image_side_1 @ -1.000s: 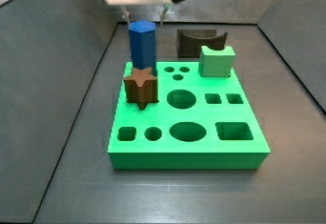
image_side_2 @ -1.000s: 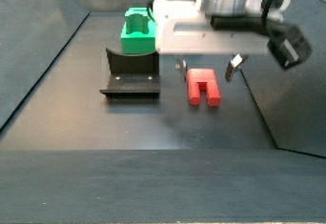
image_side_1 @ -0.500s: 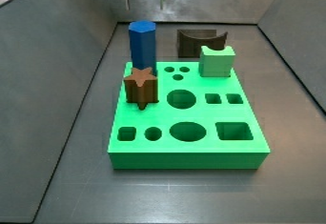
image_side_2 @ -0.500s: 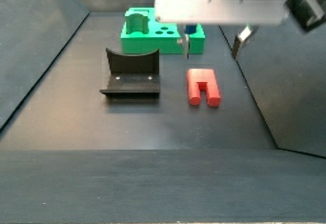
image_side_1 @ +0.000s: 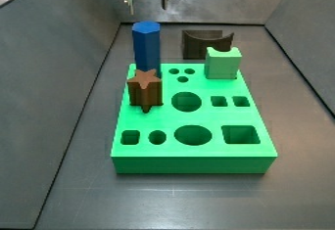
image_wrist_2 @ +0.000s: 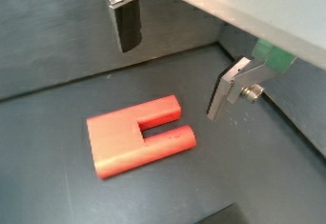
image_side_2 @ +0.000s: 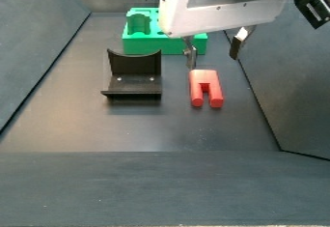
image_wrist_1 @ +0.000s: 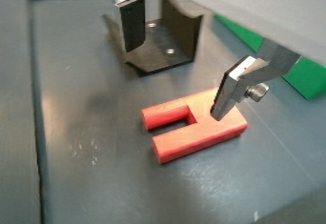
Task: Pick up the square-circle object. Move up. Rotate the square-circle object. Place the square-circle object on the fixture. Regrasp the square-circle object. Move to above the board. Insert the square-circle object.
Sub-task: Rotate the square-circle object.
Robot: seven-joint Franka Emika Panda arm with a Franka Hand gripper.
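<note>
Small bright red square-circle object lies flat on dark worktop, beside dark fixture; gripper hovers above it, fingers apart, empty.

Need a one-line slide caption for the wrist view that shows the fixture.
Open gripper hovers above the red square-circle object lying flat on the floor, the fixture just beyond.

Side views face each other across the table, seemingly: board near in one, far in the other. Wrist views look down past the gripper.
</note>
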